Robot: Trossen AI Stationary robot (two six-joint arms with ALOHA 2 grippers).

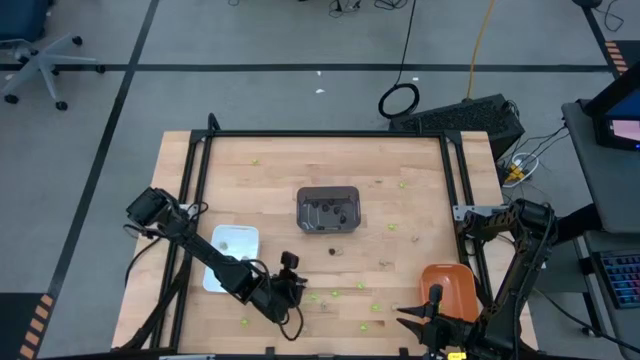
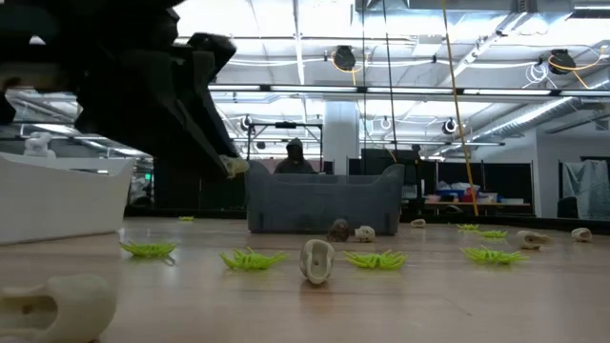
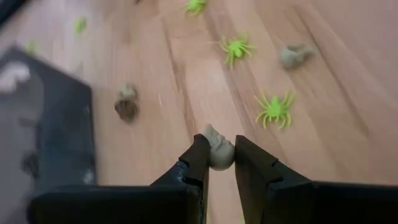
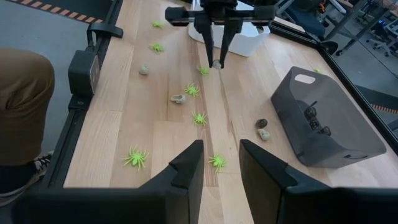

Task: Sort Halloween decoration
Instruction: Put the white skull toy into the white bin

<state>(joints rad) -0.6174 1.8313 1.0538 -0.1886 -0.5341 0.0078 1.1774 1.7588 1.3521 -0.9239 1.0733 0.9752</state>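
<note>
Near the tabletop's front edge, the left gripper (image 3: 221, 155) pinches a pale tan trinket (image 3: 217, 149), clear only in its wrist view; the right gripper (image 4: 221, 163), fingers apart and empty, shows green spiders (image 4: 199, 118) scattered before the dark grey tray (image 4: 326, 124)

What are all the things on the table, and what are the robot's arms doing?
Green spiders: many, lime-green, scattered over the wood, mostly along the near edge.
Tan skulls: several, pale tan, loose among the spiders.
Dark trinket: one loose, brown-black, just in front of the grey tray; more lie inside it.
Grey tray: one, dark grey, mid-table.
White tray: one, white, left side.
Orange tray: one, orange, right near corner.
Person: part only, brown clothing, beside the table.
Left gripper: fingers shut on a tan skull, above the near edge.
Right gripper: fingers apart, empty, by the orange tray.
</note>
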